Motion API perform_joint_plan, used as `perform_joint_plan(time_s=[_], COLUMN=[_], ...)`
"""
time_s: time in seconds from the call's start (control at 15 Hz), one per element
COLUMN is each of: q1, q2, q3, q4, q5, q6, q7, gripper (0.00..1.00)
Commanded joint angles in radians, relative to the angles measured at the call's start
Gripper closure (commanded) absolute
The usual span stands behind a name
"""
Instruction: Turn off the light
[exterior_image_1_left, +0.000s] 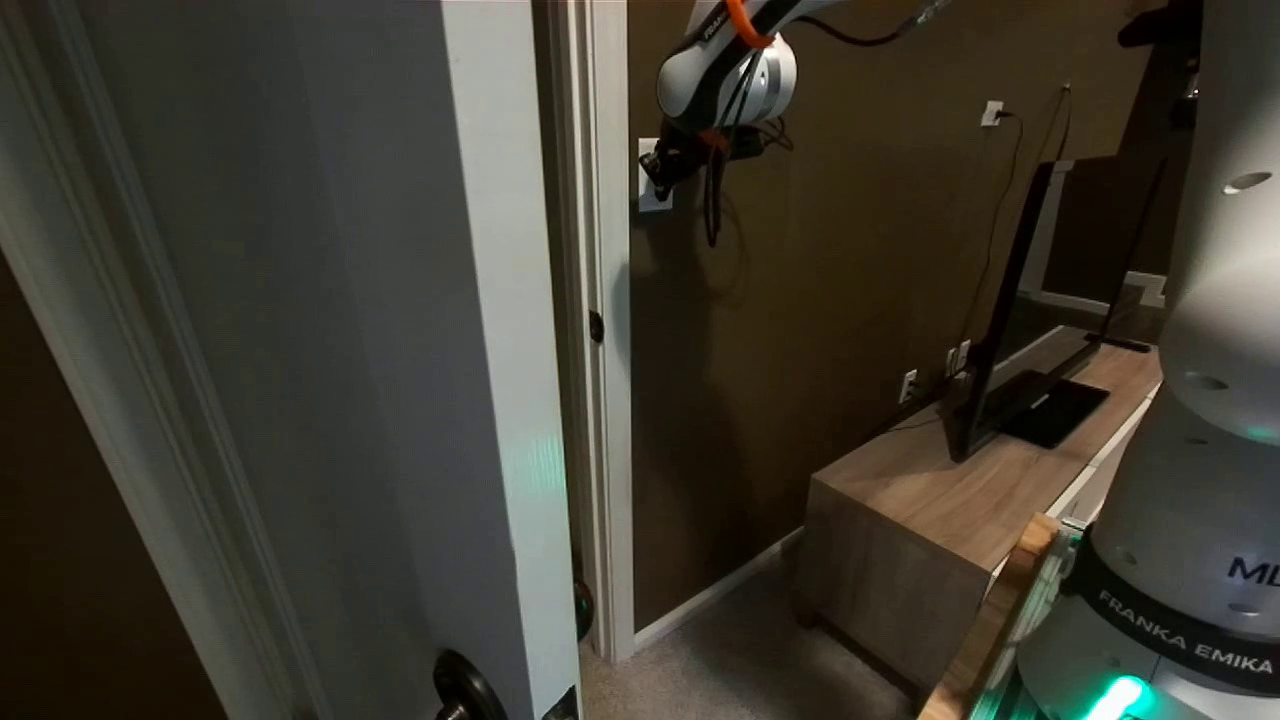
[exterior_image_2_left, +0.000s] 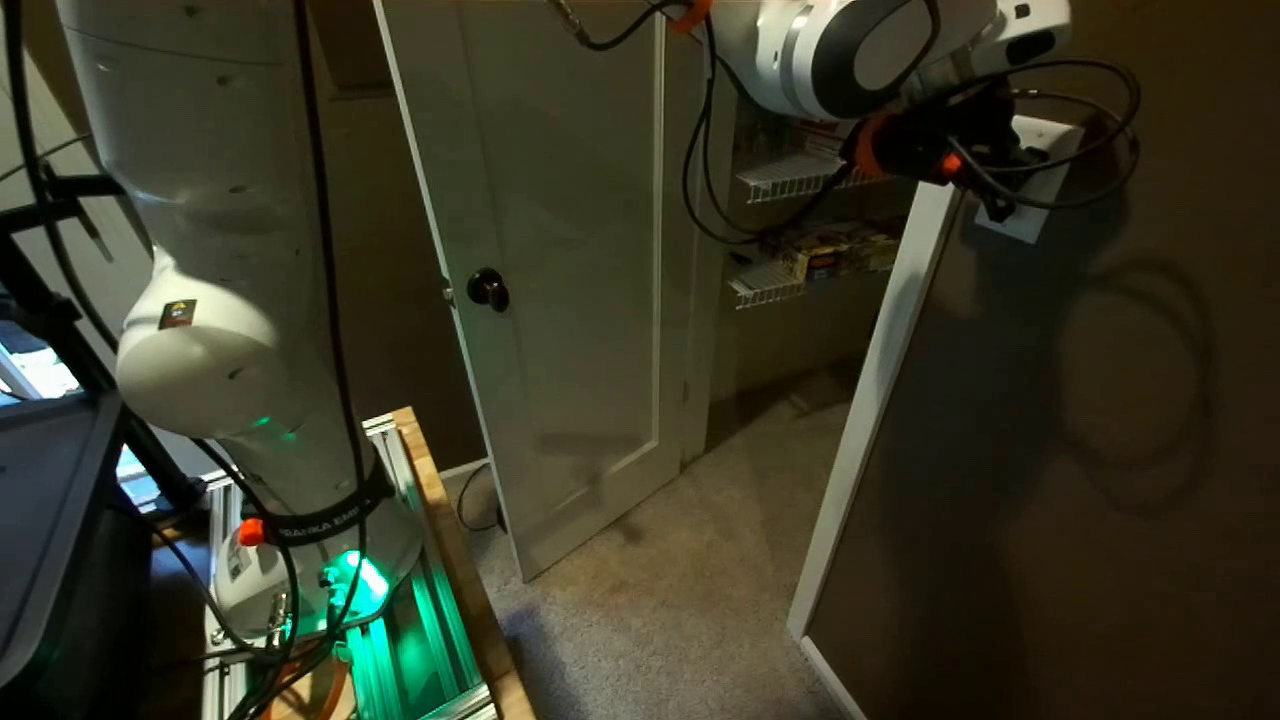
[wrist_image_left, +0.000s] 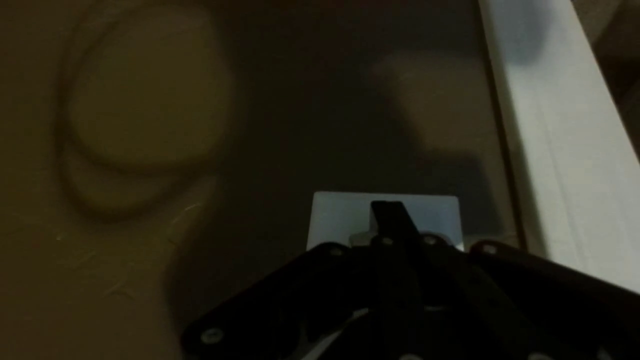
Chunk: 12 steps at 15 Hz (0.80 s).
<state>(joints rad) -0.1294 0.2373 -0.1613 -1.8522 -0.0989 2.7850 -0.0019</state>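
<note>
wall (exterior_image_1_left: 760, 420) brown, seen in both ext. views. door (exterior_image_2_left: 570, 250) white, panelled, stands open. cabinet (exterior_image_1_left: 930, 490) wood-look, set along same wall in an ext. view. arm (exterior_image_2_left: 210, 220) white/grey, stretched out to wall in both ext. views. trim (exterior_image_1_left: 612, 450) white, vert., borders wall edge. screen (exterior_image_1_left: 1095, 225) black, upright atop cabinet. gripper (wrist_image_left: 389, 212) black, close at wall; cable (exterior_image_1_left: 712, 215) hangs loose just beside it. light switch plate (wrist_image_left: 340, 215) white, rect., mounted on wall near trim; partly hidden behind gripper, face detail unclear. indicator (exterior_image_2_left: 370, 582) glows green at arm base. jaws: drawn fully together per wrist view, no object seen betw. them. fingertips (wrist_image_left: 390, 220) overlap plate in wrist view; whether touching or just short, can't tell.
</note>
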Motion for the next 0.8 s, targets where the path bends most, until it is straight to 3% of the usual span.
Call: perform_joint_plan(time_s=[0.0,0.2,0.47,0.53,0.6,0.73], q1=[-0.011,0.028,0.030,0.031,0.024,0.027], q2=[0.038,-0.015,-0.117,-0.140,-0.161,-0.206], q3=[0.014,-0.040,-0.021,-0.014,-0.002,0.013], q4=[0.043,0.019,-0.037,-0.048,-0.052,-0.073], q5=[0.025,-0.051,-0.013,-0.001,0.000,0.009], q6=[-0.004,-0.208,-0.504,-0.581,-0.658,-0.777], q7=[-0.021,0.125,0.147,0.142,0.144,0.141], gripper=[1.00,1.00,1.00,0.74,0.73,0.60])
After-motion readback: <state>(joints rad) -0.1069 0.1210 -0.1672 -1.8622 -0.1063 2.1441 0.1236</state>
